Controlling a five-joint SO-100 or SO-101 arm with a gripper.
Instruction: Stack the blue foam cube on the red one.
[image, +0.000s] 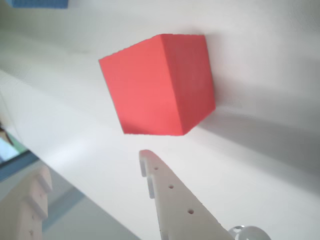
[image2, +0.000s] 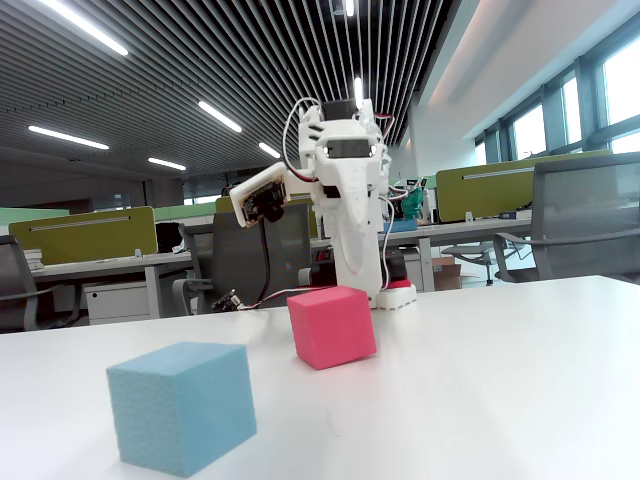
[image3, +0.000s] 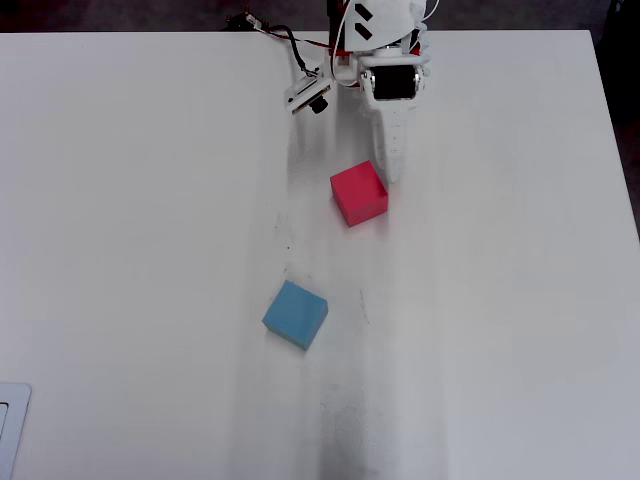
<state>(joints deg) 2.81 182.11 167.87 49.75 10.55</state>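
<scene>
Gripper is hanging open, empty, red one right below it. Blue foam cube sits apart on the table, at 7 o'clock from the red overhead.

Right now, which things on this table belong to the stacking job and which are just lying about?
For the job:
- blue cube, alone on the table
- red cube, just in front of the arm
- gripper, holding nothing

Lying about:
- a pale flat thing at the table's lower-left edge in the overhead view; cannot tell what

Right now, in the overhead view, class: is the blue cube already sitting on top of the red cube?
No: the blue cube lies on the bare table, apart from the red cube.
</scene>
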